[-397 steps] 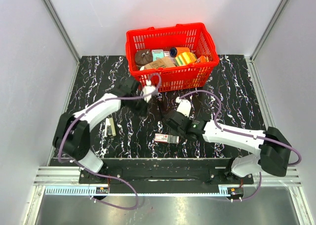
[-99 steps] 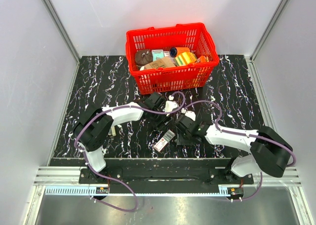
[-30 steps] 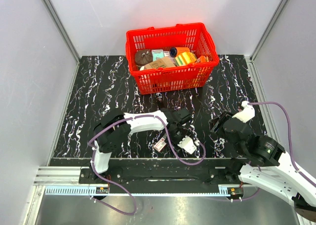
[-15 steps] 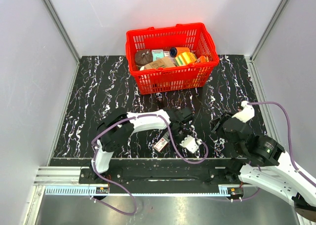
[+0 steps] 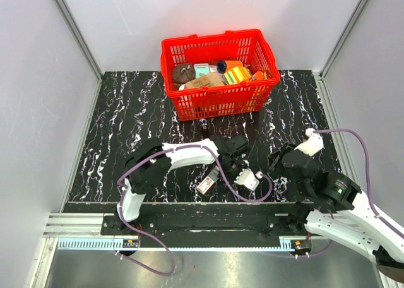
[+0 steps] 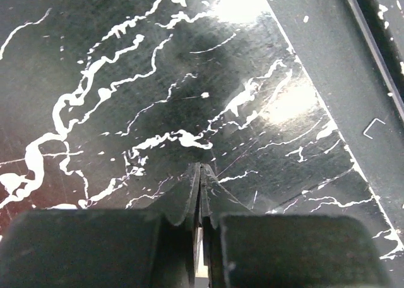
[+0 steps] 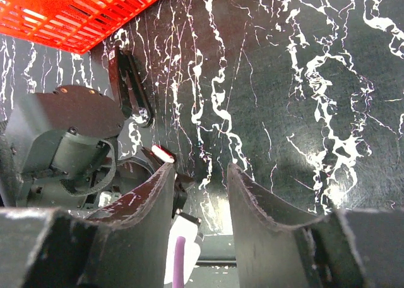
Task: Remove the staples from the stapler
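The left gripper (image 6: 199,168) hung low over the black, white-veined table (image 5: 126,111), its two fingers pressed together tip to tip, with nothing to be seen between them and bare tabletop under the tips. A single loose staple (image 6: 376,125) lay off to the right in the left wrist view, on the plain dark strip that runs along the table's edge. A small white, red and grey box lay slantwise on the table close to the near edge. In the overhead view it sat just to the left of the left arm's wrist, between the two arm bases, and neither gripper had hold of it. The right gripper (image 7: 201,174) stood to the right of the left arm's wrist with its fingers spread well apart and holding nothing. It was pointed across the table toward the left arm's grey wrist housing and the corner of the red basket (image 5: 214,105). The basket, filled with assorted packets and boxes, sat at the far middle of the table. The stapler, a small black hinged piece (image 7: 129,79), lay on the table just in front of it, apart from both arms. Whether the stapler's magazine was open could not be told from above.
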Action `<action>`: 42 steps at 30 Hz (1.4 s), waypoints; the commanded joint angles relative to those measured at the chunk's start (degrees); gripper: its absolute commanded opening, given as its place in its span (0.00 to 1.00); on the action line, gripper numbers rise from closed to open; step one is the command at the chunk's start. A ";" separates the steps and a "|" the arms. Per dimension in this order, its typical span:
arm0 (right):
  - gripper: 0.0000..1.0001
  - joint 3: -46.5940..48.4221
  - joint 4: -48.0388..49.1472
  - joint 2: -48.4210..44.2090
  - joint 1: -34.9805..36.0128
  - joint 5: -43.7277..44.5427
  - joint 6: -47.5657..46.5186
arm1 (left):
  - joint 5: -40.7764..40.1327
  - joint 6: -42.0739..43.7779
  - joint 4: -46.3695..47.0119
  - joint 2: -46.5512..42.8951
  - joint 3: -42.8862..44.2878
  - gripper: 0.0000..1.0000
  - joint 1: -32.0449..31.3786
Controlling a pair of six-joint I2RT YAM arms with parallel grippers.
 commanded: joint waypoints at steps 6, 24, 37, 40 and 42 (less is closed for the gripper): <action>0.45 4.73 2.16 0.72 -0.29 1.44 -1.72 | 10.94 -20.51 0.30 -7.60 9.38 0.00 8.75; 0.52 1.84 7.17 6.34 -0.29 -0.94 -5.41 | 8.42 -28.27 7.68 -22.38 -4.32 0.47 30.80; 0.56 0.08 12.71 10.83 -0.29 -2.70 -8.14 | -0.90 -32.65 5.31 -9.83 -1.77 0.60 45.24; 0.56 0.25 13.15 12.05 -0.29 -2.70 -8.75 | -1.78 -36.17 7.23 -8.23 -2.99 0.62 46.29; 0.56 0.25 13.24 12.93 -0.37 -2.78 -8.93 | -3.97 -37.92 9.78 -7.79 -4.66 0.67 46.99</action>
